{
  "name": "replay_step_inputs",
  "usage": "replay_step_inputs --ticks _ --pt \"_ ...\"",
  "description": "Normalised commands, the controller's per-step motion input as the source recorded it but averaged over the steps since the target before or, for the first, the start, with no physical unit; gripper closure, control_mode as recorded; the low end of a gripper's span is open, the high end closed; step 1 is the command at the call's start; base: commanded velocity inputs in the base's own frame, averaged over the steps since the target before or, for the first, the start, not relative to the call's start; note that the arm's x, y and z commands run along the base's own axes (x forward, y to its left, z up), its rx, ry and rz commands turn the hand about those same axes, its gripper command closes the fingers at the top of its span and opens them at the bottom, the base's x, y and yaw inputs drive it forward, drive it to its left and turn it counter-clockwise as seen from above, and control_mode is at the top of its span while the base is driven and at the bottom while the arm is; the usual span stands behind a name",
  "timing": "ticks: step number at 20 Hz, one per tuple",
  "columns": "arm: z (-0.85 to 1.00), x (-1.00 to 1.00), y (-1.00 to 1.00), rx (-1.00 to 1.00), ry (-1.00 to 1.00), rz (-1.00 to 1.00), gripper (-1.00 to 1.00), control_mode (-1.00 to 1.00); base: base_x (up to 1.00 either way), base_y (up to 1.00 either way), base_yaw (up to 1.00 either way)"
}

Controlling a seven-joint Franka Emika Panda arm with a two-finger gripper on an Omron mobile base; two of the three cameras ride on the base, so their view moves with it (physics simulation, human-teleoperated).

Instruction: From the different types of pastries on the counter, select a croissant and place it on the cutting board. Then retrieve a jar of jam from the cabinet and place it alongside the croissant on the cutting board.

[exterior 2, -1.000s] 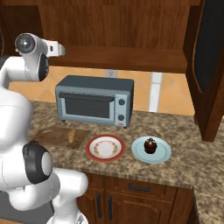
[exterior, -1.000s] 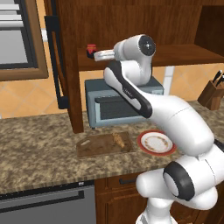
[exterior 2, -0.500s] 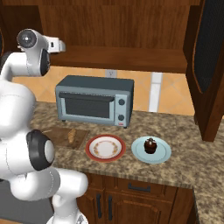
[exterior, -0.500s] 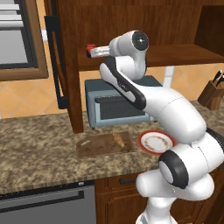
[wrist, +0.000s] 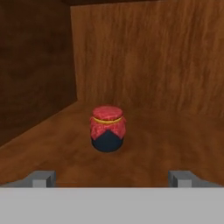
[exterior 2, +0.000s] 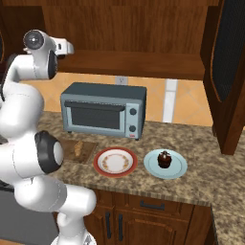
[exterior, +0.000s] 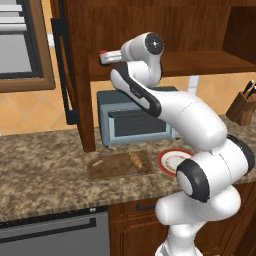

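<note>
You have one jar of jam [wrist: 107,128] standing upright on the cabinet [exterior: 150,30] shelf, straight ahead of the gripper [wrist: 112,178], whose two fingertips [wrist: 42,178] are spread wide and hold nothing; the jar is apart from them. Down on the bench [exterior: 45,170] you have one cutting board [exterior: 107,167] carrying one croissant [exterior: 135,160], beside one red-rimmed plate [exterior 2: 115,161] and one blue plate [exterior 2: 178,167] with one chocolate cupcake [exterior 2: 164,158].
</note>
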Motion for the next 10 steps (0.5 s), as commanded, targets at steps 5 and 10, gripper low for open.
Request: replay_step_inputs --ticks 5,10 --pt "-0.01 0.31 0.14 -0.02 0.00 0.00 -1.00 -1.00 0.00 0.00 0.00" --pt "0.00 0.29 0.19 -0.01 0.00 0.00 -1.00 -1.00 0.00 0.00 0.00"
